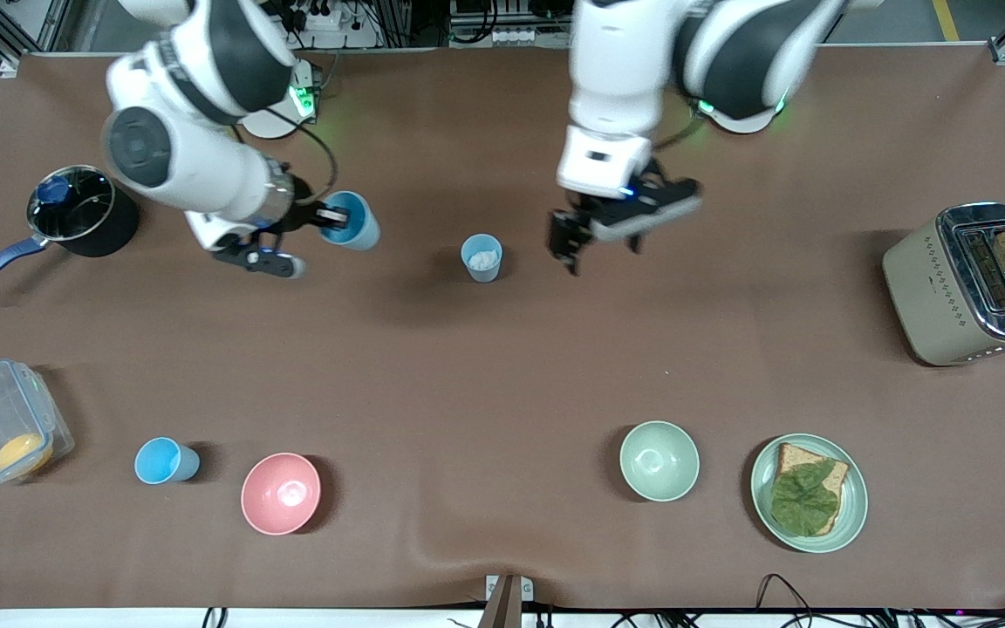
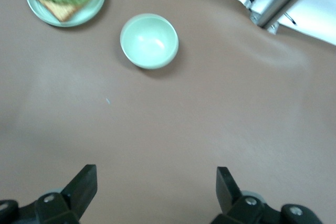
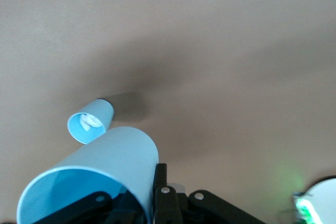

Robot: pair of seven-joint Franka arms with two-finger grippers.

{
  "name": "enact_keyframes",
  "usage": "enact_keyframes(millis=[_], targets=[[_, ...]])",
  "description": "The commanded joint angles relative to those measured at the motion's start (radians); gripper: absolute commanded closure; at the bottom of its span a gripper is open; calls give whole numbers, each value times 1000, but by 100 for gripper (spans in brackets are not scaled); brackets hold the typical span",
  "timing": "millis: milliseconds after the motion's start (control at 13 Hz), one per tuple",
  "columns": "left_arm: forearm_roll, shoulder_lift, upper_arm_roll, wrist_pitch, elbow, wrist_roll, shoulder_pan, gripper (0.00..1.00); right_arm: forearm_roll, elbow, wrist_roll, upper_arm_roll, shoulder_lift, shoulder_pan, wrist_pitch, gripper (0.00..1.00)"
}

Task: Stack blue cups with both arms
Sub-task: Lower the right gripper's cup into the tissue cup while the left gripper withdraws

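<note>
No cups are stacked yet. The right gripper [image 1: 328, 218] holds one blue cup [image 1: 352, 221]; the cup with a white bit [image 1: 481, 257] stands at its 3 o'clock. The left gripper [image 1: 594, 235] is wide open and empty.

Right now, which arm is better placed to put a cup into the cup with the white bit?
The right. Its gripper already holds a blue cup beside the cup with the white bit; the left gripper is open, empty.

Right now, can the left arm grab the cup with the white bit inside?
Probably yes. The left gripper hangs open beside that greyer blue cup, with only bare table between them.
</note>
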State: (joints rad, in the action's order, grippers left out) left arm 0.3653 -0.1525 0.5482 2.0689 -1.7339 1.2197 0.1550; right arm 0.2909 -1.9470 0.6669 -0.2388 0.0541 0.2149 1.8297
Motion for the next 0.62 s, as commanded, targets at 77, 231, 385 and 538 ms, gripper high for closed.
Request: enact_keyframes(millis=[77, 231, 385, 538], targets=[[-220, 76, -43, -47, 25, -364, -143, 0, 2, -107, 167, -99, 12, 47, 201, 100], [-288, 122, -164, -135, 28, -594, -135, 0, -19, -110, 268, -97, 58, 121, 273, 100], [-293, 139, -218, -279, 86, -766, -166, 0, -82, -107, 363, -97, 114, 173, 348, 100], [-298, 151, -310, -402, 158, -917, -158, 0, -104, -104, 433, -97, 188, 199, 432, 100]])
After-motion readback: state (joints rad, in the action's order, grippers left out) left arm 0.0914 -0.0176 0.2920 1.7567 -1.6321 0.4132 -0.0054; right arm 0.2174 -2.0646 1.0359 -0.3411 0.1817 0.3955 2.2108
